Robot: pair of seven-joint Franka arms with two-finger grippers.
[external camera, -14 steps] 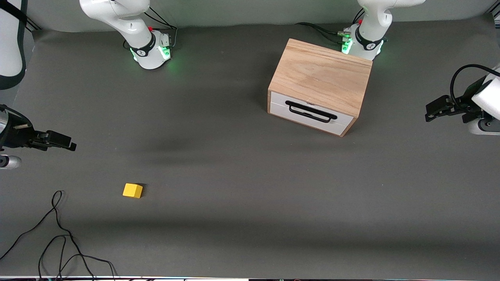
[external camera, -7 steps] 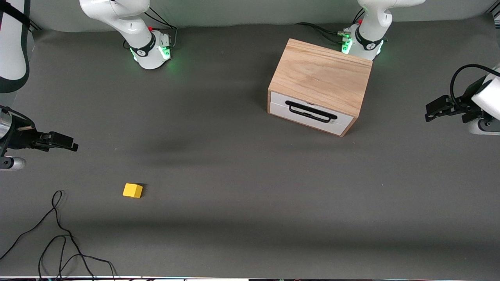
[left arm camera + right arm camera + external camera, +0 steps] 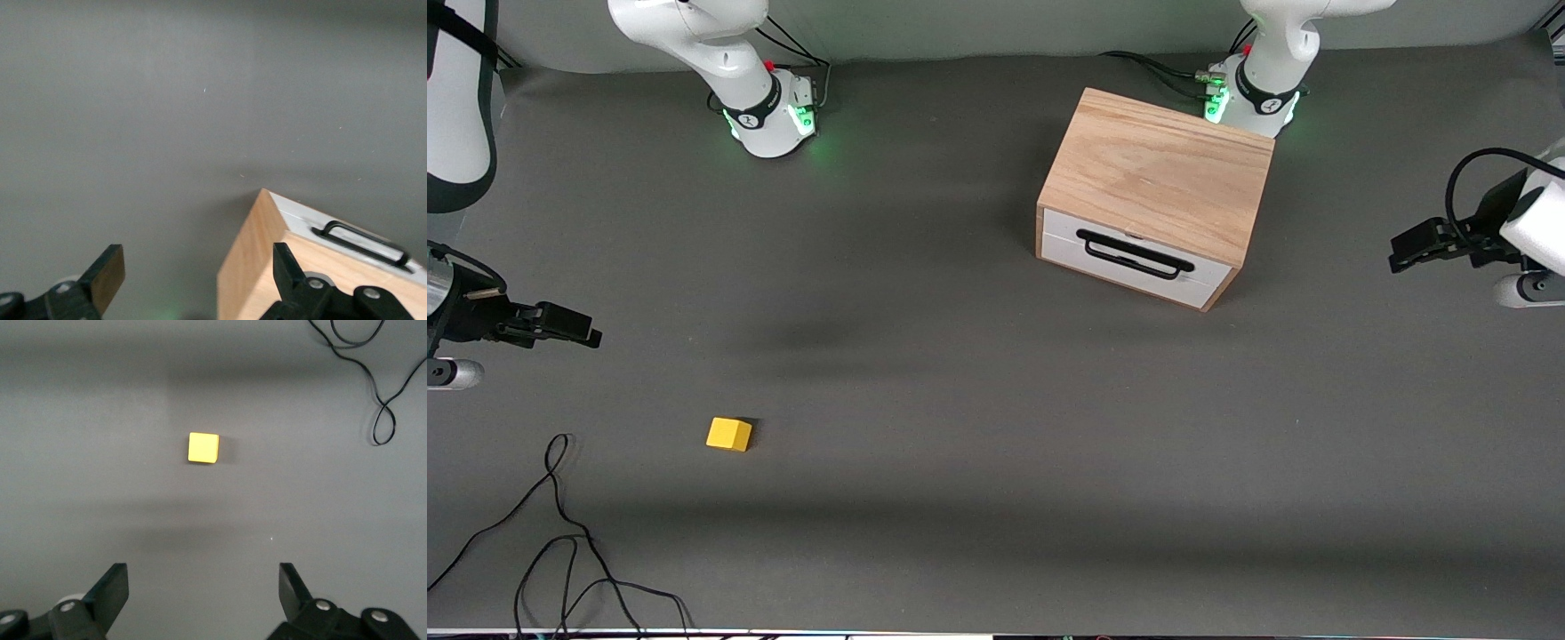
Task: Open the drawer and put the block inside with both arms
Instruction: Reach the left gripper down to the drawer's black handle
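Since a second ago, your left gripper (image 3: pixel 1405 252) has shifted a little toward the cabinet (image 3: pixel 1158 174), and your right gripper (image 3: pixel 580 330) has barely moved; the block (image 3: pixel 728 434) and the drawer (image 3: pixel 1134 256) lie just as they did.

Your left gripper hangs in the air at the left arm's end of the table (image 3: pixel 978 400), well apart from the cabinet, its jaws spread wide with nothing between them. In the left wrist view you see its two fingers (image 3: pixel 107 277) apart, with a corner of the cabinet and the drawer's handle (image 3: pixel 363 241) below.

Your right gripper hangs over the right arm's end of the table, jaws likewise released and empty. In the right wrist view its fingers (image 3: pixel 112 590) stand wide apart and the block lies on the mat, clear of them.

The drawer is shut, its white front flush in the cabinet and the black handle facing the front camera. The cabinet stands just in front of the left arm's base (image 3: pixel 1249 102).

The block rests on the table toward the right arm's end, nearer the front camera than the cabinet and well apart from it. A loose black cable (image 3: pixel 560 551) lies near the block, nearer the camera still.
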